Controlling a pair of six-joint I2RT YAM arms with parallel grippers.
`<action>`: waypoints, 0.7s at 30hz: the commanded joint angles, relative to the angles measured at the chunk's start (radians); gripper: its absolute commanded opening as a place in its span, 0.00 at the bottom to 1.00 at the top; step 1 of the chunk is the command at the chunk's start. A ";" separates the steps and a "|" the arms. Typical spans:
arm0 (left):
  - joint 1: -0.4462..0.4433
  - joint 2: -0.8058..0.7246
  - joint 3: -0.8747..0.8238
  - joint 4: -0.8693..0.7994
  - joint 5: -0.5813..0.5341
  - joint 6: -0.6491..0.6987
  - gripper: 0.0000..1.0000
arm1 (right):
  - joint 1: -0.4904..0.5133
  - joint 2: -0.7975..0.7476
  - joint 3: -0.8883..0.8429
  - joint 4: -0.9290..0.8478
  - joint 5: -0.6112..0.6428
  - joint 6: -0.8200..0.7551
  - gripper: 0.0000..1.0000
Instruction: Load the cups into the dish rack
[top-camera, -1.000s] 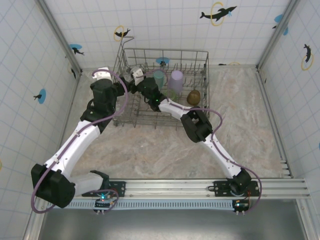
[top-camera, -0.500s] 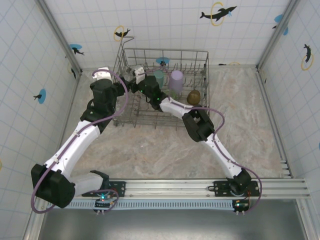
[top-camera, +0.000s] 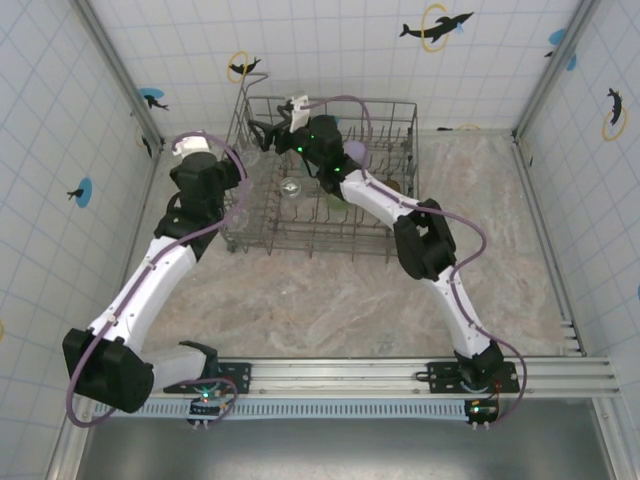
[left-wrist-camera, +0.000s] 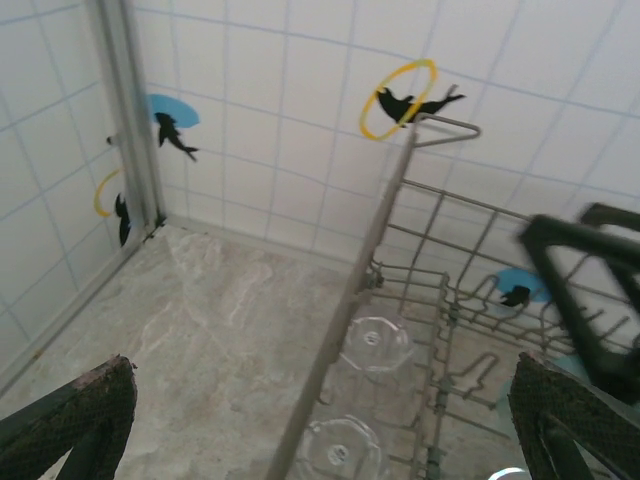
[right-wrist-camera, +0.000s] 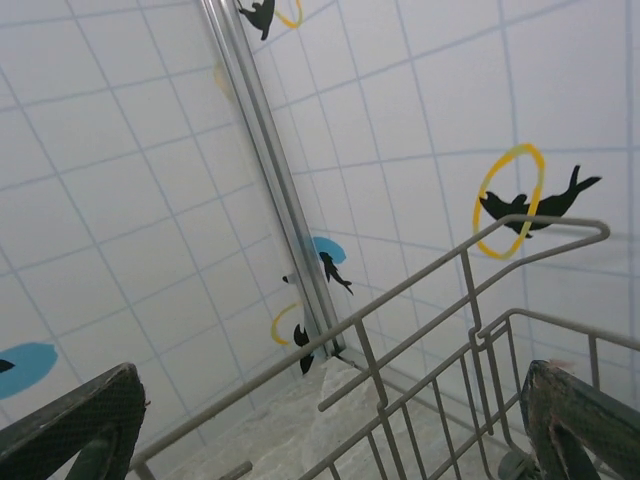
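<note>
The grey wire dish rack (top-camera: 375, 225) stands at the back of the table. Inside it a clear cup (top-camera: 291, 186) sits upside down, with a lavender cup (top-camera: 354, 150) and a light green cup (top-camera: 336, 196) partly hidden behind my right arm. Three clear cups (left-wrist-camera: 372, 343) (left-wrist-camera: 335, 452) stand upside down just inside the rack's left rail (left-wrist-camera: 350, 300). My left gripper (top-camera: 243, 166) (left-wrist-camera: 320, 400) is open and empty at the rack's left side. My right gripper (top-camera: 263, 131) (right-wrist-camera: 330, 420) hangs open and empty above the rack's far left corner (right-wrist-camera: 440, 270).
Tiled walls with fish stickers close in the table on three sides. A metal corner post (right-wrist-camera: 280, 190) stands just beyond the rack. Bare marbled tabletop (top-camera: 330, 300) lies in front of the rack and to its right.
My right gripper has risen out of the rack and swung toward its far left corner, uncovering a clear cup. My left gripper has drawn back a little to the left.
</note>
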 joint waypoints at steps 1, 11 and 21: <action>0.066 -0.017 -0.002 -0.032 0.009 -0.057 0.98 | 0.003 -0.127 -0.064 -0.095 -0.002 -0.037 1.00; 0.237 -0.060 -0.129 -0.018 0.064 -0.172 0.98 | -0.052 -0.472 -0.422 -0.227 0.062 -0.089 1.00; 0.293 -0.140 -0.242 0.029 -0.042 -0.204 0.98 | -0.200 -0.814 -0.770 -0.329 0.122 -0.012 1.00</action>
